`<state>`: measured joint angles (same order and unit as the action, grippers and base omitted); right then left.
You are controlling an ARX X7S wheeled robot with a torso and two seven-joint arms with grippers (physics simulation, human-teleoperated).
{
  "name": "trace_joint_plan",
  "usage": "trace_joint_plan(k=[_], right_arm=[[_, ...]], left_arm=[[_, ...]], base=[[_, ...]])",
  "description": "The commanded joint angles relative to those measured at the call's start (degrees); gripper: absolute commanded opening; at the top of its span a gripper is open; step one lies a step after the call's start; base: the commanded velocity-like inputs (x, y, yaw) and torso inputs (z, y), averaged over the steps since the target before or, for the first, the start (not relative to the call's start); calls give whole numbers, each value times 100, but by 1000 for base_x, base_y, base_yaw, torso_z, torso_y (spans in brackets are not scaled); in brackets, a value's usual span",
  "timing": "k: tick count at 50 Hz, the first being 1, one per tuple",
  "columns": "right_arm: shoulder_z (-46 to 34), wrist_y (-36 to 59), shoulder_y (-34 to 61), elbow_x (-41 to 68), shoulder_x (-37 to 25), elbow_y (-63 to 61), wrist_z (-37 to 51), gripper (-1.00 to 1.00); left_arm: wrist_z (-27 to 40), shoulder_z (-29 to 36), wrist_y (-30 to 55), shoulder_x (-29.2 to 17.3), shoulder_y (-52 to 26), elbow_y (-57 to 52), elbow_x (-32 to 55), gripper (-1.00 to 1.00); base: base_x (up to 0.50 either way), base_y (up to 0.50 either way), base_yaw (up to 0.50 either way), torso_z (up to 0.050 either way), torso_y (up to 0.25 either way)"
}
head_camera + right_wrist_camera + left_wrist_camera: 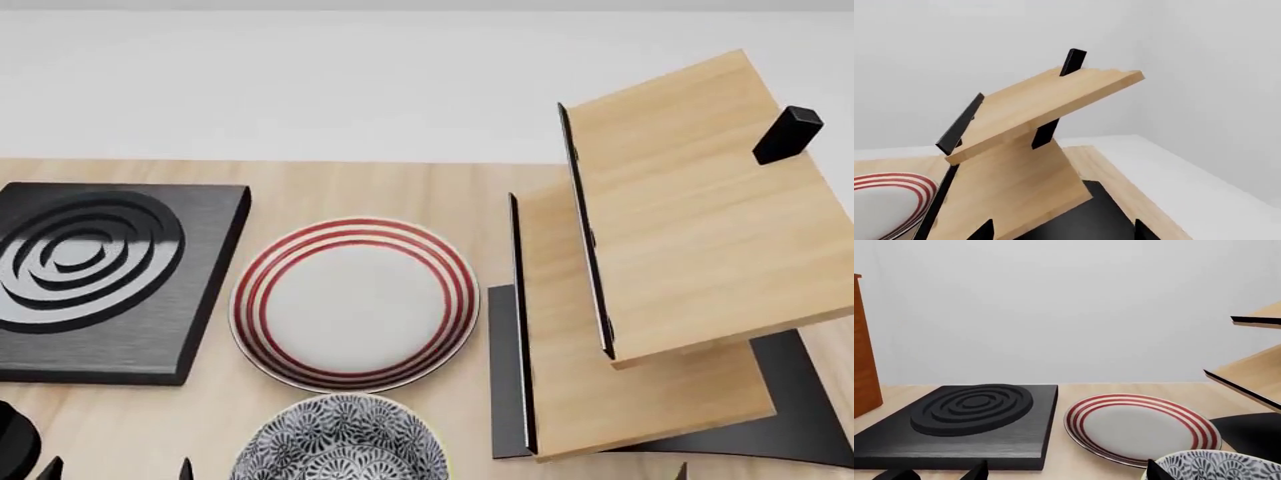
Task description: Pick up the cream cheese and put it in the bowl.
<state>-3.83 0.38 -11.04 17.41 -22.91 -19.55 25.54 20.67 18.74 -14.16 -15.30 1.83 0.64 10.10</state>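
The cream cheese is not in any view. The bowl (344, 442), blue-and-white floral, stands at the table's near edge, just in front of the plate. It also shows in the left wrist view (1221, 465). My left gripper (1067, 475) is open and empty, low over the table; one fingertip (1154, 471) shows against the bowl's rim. In the head view only its fingertips (184, 467) show, left of the bowl. My right gripper (1065, 233) is open and empty, pointing at the wooden rack's black base (1087, 220).
A white plate with red rings (354, 303) lies behind the bowl. A black stove slab with concentric rings (94, 270) is at the left. A tilted two-tier wooden rack (667, 260) fills the right. A brown wooden cabinet edge (864, 350) shows in the left wrist view.
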Motion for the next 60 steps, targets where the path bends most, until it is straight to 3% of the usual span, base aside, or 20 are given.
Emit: trace_joint_plan(k=[1, 18, 28, 60], right_arm=[[440, 230, -382, 124, -260, -710, 329, 100], [712, 471, -579, 253, -580, -1582, 445, 100], [1048, 1523, -317, 462, -984, -2588, 930, 100], [1156, 1564, -45, 722, -1033, -2391, 885, 100]], left_arm=[[23, 22, -2, -11, -16, 9, 8, 100], [64, 67, 71, -52, -21, -84, 1, 100], [70, 106, 83, -84, 5, -188, 0, 100], [148, 143, 74, -112, -29, -142, 9, 100]], base=[[0, 0, 0, 0, 0], [0, 0, 0, 0, 0], [0, 0, 0, 0, 0], [0, 0, 0, 0, 0]])
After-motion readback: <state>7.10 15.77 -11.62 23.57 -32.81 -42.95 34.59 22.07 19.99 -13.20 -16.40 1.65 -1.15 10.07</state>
